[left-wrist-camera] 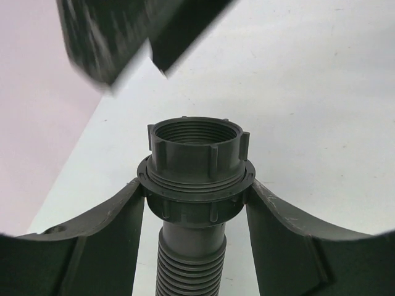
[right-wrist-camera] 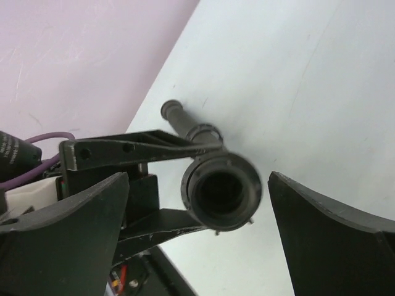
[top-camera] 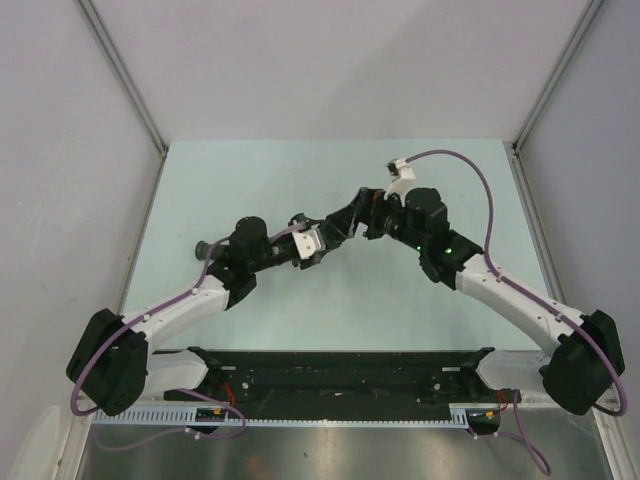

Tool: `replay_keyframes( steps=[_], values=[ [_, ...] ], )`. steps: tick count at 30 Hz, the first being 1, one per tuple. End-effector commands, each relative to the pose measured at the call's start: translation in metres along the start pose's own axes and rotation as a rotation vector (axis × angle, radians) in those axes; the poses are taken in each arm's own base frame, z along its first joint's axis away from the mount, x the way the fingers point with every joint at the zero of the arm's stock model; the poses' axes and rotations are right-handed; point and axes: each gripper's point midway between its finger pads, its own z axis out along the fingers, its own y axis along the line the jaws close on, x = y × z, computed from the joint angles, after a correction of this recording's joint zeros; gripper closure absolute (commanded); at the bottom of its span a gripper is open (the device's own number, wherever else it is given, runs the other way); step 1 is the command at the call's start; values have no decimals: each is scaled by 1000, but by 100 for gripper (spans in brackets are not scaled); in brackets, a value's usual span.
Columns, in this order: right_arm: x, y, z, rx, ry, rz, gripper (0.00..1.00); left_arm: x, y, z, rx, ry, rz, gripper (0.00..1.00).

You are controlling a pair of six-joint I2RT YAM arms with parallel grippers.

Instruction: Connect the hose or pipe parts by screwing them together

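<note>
Tube (left-wrist-camera: 190,259) mouth threads: L-wrist only.

Black ribbed tube (left-wrist-camera: 188,271), black fingers (left-wrist-camera: 92,246), pale mint-green table (top-camera: 300,180), purple cables (top-camera: 455,152), white arms (top-camera: 510,295).

Looking for anything to read, and nothing legible turns up. In my right wrist view, the black housing (right-wrist-camera: 11,154) at the left edge carries a few pale printed marks, but they are blurred and cut off by the frame, so I can't make out a single letter. From above, a small dark tag (top-camera: 207,411) with yellow specks sits on the pale rail (top-camera: 330,421) at the near edge, on the left, and it is far too small to read. The tube (left-wrist-camera: 196,154) clamped in my left gripper (left-wrist-camera: 196,185) shows moulded thread and ribs, with no lettering I can tell.
</note>
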Motion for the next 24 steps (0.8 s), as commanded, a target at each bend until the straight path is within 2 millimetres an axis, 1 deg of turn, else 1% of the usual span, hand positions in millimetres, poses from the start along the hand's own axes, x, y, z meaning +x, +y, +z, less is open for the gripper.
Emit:
replay_keyframes(
  steps=[1,2,4,5,6,7,8,9,10,11,12,14,15,16,20,24],
  values=[
    [-49,13,-26,-131,-108,-264,0,-30,2,-3,44,-105,-10,100],
    [-51,12,-29,-151,-113,-392,0,-31,2,-3,52,-112,-17,100],
    [-51,21,-39,-205,-121,-540,0,-36,-2,-5,88,-135,-38,100],
    [-48,19,-40,-219,-119,-668,0,-38,-4,-5,101,-144,-44,100],
    [-47,20,-41,-239,-119,-740,1,-39,-7,-5,124,-153,-48,100],
    [-43,21,-43,-269,-109,-817,4,-41,-8,-6,137,-162,-59,100],
    [-29,26,-47,-352,-74,-940,4,-43,-9,-6,151,-170,-65,100],
    [-22,28,-48,-397,-56,-1015,5,-44,-11,-6,165,-176,-72,100],
    [-13,30,-51,-441,-36,-1076,5,-49,-17,-7,207,-196,-83,100],
    [4,27,-55,-478,21,-1113,5,-51,-18,-8,220,-205,-85,100],
    [12,30,-57,-541,18,-1254,5,-52,-20,-8,239,-212,-91,100],
    [24,25,-60,-566,57,-1342,3,-55,-28,-10,286,-229,-104,100],
    [29,28,-61,-579,61,-1374,2,-55,-28,-11,293,-233,-107,100],
    [27,28,-60,-579,50,-1422,2,-56,-29,-11,302,-237,-110,100],
    [24,25,-58,-562,67,-1462,3,-59,-34,-15,340,-254,-115,100],
    [32,17,-52,-575,135,-1464,5,-58,-35,-16,353,-256,-119,100]
  ],
)
